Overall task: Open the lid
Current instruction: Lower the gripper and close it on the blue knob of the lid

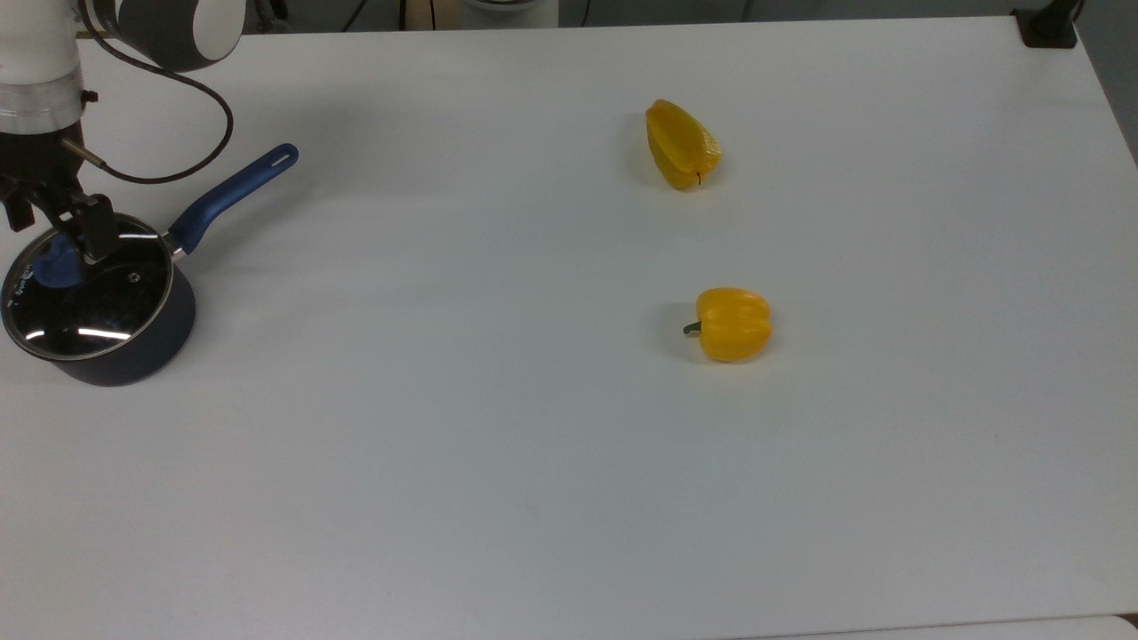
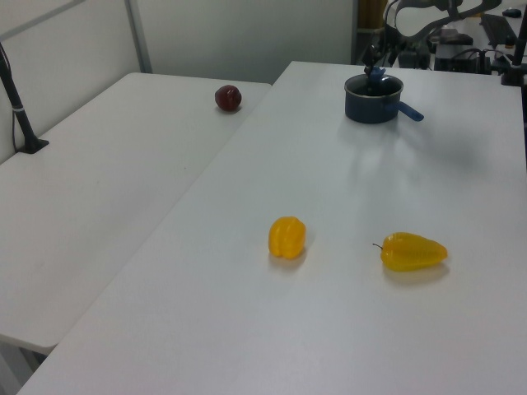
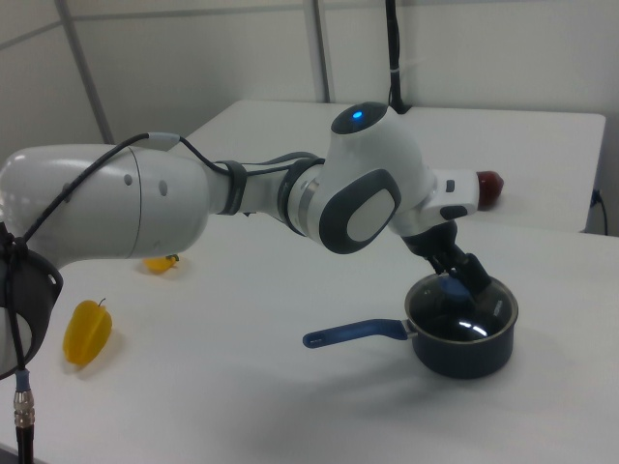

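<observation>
The lid is a clear glass disc with a metal rim, lying flat on the dark saucepan at the top view's left edge. Its blue knob sits off to the lid's left. My gripper hangs low over the knob, open, with one finger on either side of it. In the right view the gripper reaches down onto the lid, and the blue knob shows between the fingers. The lid rests level on the pan.
The pan's blue handle points to the top view's upper right. Two yellow peppers lie on the white table well right of the pan. A dark red fruit lies on the adjoining table. A cable loops from my wrist.
</observation>
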Tool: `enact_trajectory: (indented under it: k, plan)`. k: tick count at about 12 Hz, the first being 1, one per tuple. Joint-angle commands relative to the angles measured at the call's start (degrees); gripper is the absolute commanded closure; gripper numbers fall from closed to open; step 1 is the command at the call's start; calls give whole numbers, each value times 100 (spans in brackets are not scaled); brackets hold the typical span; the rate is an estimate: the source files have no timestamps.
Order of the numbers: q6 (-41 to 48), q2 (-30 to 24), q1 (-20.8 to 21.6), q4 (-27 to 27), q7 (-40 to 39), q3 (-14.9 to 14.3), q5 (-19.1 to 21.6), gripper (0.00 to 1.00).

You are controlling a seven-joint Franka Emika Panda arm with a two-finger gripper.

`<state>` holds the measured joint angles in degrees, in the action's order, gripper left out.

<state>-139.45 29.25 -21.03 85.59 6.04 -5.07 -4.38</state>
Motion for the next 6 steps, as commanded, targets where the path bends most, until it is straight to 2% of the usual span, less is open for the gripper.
enact_trajectory:
  k: [1,3,6]
  plan:
    - [-267,11,-7,63,20,50,69,5]
    - [-267,11,11,80,29,67,77,10]
    - [-293,11,20,115,29,85,77,10]
